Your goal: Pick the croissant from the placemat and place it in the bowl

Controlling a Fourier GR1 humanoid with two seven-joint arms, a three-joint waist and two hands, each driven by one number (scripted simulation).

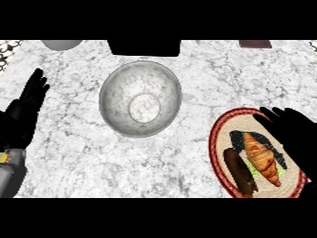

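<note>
So the marble counter (188,69) is mostly bare around the bowl (113,100), which is sitting pretty much dead centre. The placemat (217,135) is being kept right of the bowl and lower down. The right hand (301,135) is being held over the mat's side farthest from the bowl, fingers stretched out and spread, with nothing being pinched as far as can be seen. The left hand (23,114) is being rested left of the bowl, fingers straight up. The croissant (264,160) is lying on the placemat, lower right of the bowl, partly darkened.
</note>
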